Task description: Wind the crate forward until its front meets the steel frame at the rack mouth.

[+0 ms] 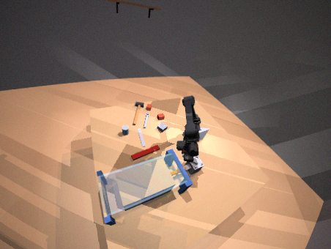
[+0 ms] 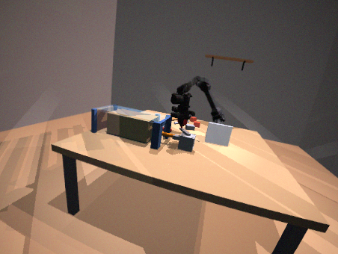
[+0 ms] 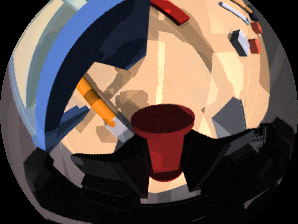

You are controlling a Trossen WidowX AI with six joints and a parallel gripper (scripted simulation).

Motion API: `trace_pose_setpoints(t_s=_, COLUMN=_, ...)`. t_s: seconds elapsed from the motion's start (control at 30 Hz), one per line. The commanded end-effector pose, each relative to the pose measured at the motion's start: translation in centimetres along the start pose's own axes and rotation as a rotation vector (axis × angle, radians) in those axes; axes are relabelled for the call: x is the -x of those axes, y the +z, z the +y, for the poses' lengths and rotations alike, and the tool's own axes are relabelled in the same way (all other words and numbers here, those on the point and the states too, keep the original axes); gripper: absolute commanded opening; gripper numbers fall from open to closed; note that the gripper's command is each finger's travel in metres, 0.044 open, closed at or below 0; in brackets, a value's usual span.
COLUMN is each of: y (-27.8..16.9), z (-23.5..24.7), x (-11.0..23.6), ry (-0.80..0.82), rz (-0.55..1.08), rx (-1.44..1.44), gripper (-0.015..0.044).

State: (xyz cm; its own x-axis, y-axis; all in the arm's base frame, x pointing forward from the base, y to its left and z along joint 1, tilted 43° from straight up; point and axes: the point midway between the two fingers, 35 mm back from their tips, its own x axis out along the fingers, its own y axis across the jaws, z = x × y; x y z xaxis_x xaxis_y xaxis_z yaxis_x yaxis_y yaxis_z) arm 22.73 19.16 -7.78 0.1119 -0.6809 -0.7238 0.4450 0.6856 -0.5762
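My gripper (image 1: 189, 157) (image 2: 182, 120) (image 3: 158, 123) points down over the grey winch (image 1: 196, 165) (image 2: 186, 143) and is shut on the dark red knob of the winch handle (image 3: 162, 137). The handle's grey arm (image 2: 185, 131) lies over the winch top. An orange strap (image 1: 175, 171) (image 2: 167, 134) (image 3: 97, 104) runs from the winch into the cubby (image 1: 110, 188). The olive crate (image 2: 128, 127) sits flat under the clear panels, its front end close behind the blue frame (image 1: 180, 167) (image 2: 156, 135) (image 3: 100, 36) at the mouth. I cannot tell whether they touch.
Behind the cubby lie a red bar (image 1: 145, 152), two white rods (image 1: 141, 138) (image 1: 146, 120), a hammer (image 1: 137, 113), a grey cylinder (image 1: 125, 129), two red blocks (image 1: 149, 107) (image 1: 160, 116) and a grey block (image 1: 162, 127). A white panel (image 1: 203, 133) (image 2: 218, 134) stands beside the arm.
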Motion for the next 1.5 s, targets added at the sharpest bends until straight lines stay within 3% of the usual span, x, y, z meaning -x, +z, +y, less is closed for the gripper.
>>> trace_pose_setpoints(t_s=0.0, y=0.5, z=2.0, x=0.2, ry=0.039, rz=-0.008, rx=-0.021, gripper=0.0)
trace_pose_setpoints(t_s=1.47, y=-0.6, z=8.1, x=0.6, ry=0.044, rz=-0.007, rx=-0.023, gripper=0.0)
